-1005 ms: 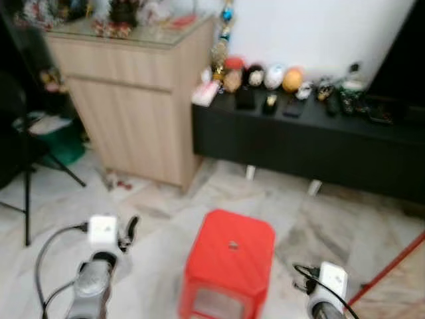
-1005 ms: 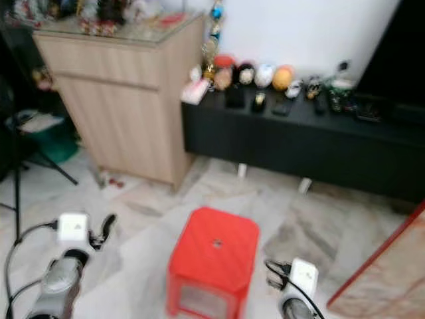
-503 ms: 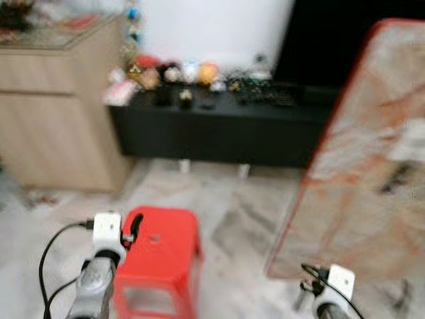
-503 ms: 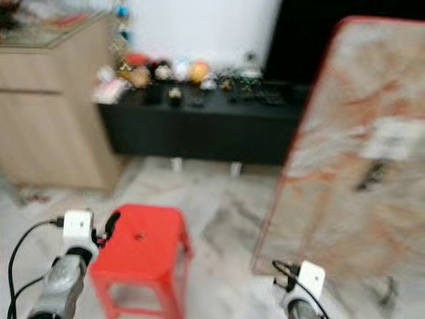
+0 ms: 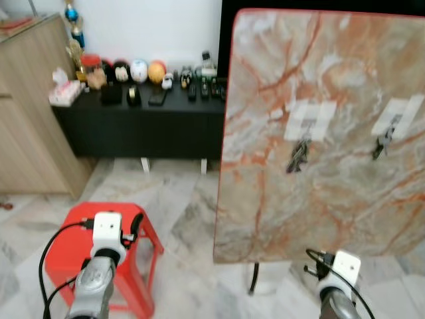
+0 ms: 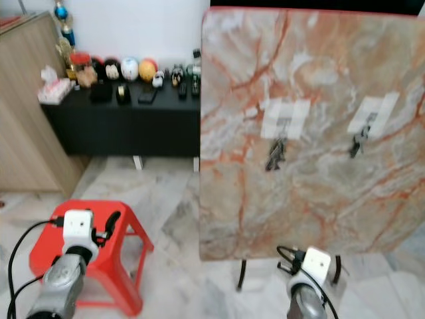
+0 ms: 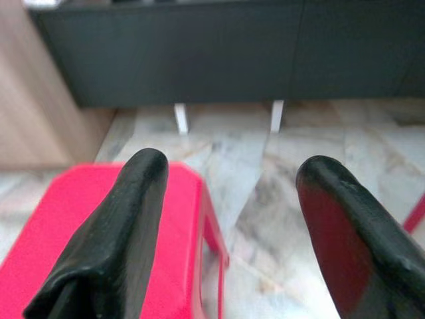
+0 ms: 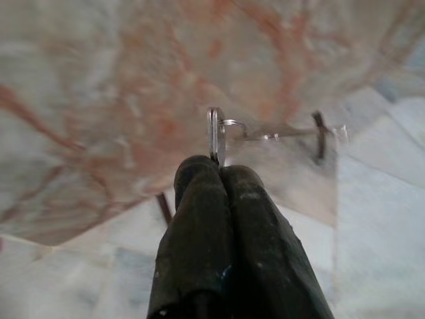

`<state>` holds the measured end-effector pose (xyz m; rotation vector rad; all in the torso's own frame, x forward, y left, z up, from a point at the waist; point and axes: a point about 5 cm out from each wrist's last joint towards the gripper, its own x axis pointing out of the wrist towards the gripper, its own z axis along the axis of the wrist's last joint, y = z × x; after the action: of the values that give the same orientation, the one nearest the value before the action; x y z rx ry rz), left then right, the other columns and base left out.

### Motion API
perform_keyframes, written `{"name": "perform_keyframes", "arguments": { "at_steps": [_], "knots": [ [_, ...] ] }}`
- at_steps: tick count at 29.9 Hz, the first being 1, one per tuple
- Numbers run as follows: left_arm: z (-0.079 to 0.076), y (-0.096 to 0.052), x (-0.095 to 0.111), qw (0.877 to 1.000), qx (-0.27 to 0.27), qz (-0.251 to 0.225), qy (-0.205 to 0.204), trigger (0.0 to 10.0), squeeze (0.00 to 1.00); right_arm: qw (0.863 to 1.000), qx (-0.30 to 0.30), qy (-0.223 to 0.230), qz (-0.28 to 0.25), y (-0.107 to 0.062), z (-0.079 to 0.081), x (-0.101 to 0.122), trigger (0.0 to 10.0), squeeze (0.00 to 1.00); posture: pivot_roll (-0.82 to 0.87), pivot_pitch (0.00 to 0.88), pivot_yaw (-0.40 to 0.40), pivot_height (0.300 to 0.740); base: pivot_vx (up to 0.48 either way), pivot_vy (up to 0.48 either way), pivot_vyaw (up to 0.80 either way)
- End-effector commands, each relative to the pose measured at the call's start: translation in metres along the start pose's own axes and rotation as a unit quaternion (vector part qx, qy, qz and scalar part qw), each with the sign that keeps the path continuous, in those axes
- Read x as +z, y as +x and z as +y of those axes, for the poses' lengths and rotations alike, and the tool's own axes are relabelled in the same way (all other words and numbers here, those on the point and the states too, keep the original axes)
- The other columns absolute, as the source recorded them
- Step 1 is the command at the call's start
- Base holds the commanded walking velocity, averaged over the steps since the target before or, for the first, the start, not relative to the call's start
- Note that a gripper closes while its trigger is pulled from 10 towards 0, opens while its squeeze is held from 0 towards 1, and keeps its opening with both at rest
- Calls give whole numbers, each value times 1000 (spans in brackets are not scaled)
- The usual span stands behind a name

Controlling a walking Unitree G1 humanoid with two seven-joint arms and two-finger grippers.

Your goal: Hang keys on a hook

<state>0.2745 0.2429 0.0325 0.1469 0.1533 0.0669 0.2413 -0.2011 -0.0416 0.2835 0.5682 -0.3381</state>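
No writing, brand, number or sign can be read anywhere. The pale tape strips (image 5: 309,120) on the marbled board (image 5: 332,80) carry no legible marks, and the small items on the black cabinet (image 5: 143,126) are too small to show any lettering.
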Motion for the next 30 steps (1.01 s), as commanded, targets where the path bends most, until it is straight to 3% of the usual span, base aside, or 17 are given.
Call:
{"name": "perform_keyframes", "arguments": {
  "at_steps": [1, 7, 30],
  "knots": [
    [-3, 3, 4, 1000, -5, -6, 3, 10000, 0, 1000, 6, -12, -17, 2, 3, 8, 10000, 0, 174, 0, -38, 740, 0, -431, 0],
    [-2, 4, 5, 1000, -5, -8, 3, 10000, 0, 999, 13, -4, -39, 5, 10, 20, 10000, 0, 176, 0, -39, 740, 0, -428, 0],
    [-5, 1, 1, 1000, -8, -4, 0, 10000, 0, 994, 12, -29, -106, 11, 14, 54, 10000, 0, 160, 0, -31, 740, 0, -390, 0]
  ]
}}
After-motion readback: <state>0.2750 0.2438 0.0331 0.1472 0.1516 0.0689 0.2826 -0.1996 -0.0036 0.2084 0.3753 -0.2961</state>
